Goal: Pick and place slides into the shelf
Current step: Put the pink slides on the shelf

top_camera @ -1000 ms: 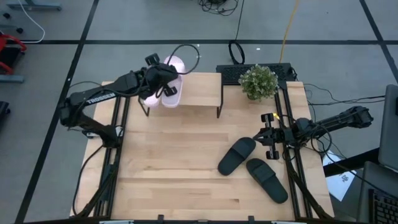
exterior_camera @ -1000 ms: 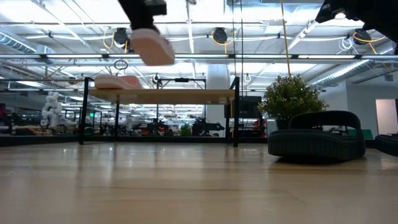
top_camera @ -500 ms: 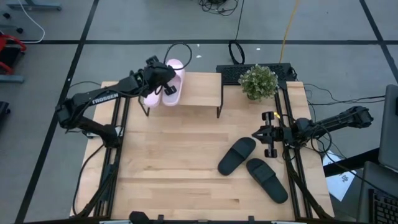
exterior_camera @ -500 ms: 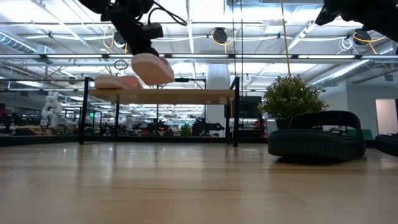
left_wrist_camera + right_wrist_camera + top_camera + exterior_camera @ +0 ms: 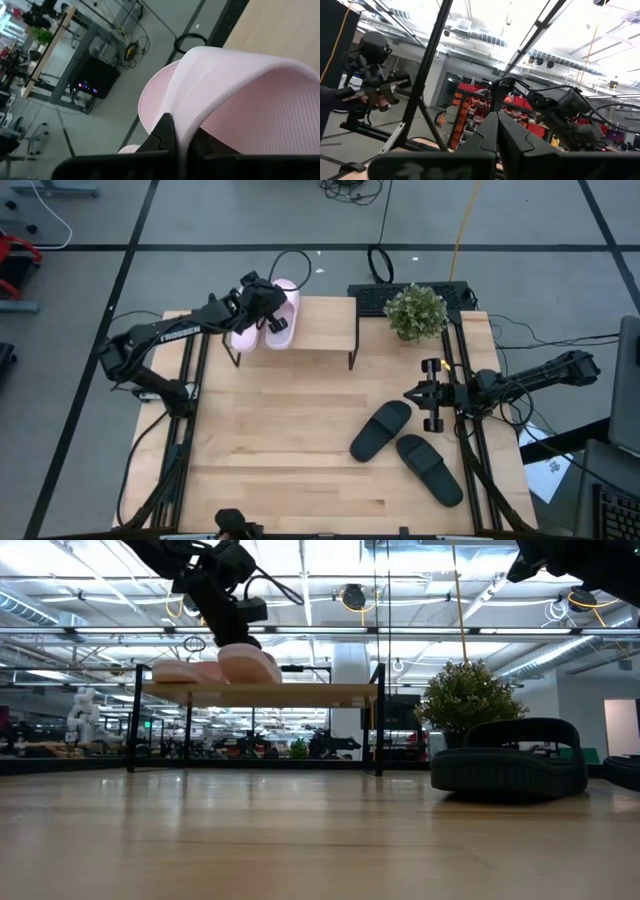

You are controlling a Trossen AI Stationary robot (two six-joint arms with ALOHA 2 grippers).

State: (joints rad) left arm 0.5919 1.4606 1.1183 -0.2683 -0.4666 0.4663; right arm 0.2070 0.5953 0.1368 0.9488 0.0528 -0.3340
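Note:
My left gripper (image 5: 263, 308) is shut on a pale pink slide (image 5: 281, 318) over the left part of the shelf (image 5: 320, 325). In the low view this slide (image 5: 249, 663) sits level with its sole at the top board (image 5: 300, 693). The second pink slide (image 5: 241, 335) lies sole down beside it, toward the shelf's left end. Two black slides (image 5: 381, 430) (image 5: 430, 469) lie sole down on the table's right half. My right gripper (image 5: 418, 396) hovers shut just beyond them, toward the right edge, touching nothing. My left gripper pinches the pink slide's wide strap at its edge (image 5: 186, 131), one finger (image 5: 163, 134) under the strap and the other outside it. It comes slanting down from the table's left. The slide sits level, its sole on or just above the shelf board; I cannot tell which.
A potted plant (image 5: 416, 311) stands right of the shelf at the far edge, with a dark keyboard (image 5: 372, 297) behind it. The shelf's right half (image 5: 330, 330) is bare wood. Bare tabletop (image 5: 270, 440) spreads across the near left.
My left gripper has come down toward the shelf, still shut on the pink slide. The slide, held high and tilted a second ago, has dropped and levelled out beside the other pink slide at the top board.

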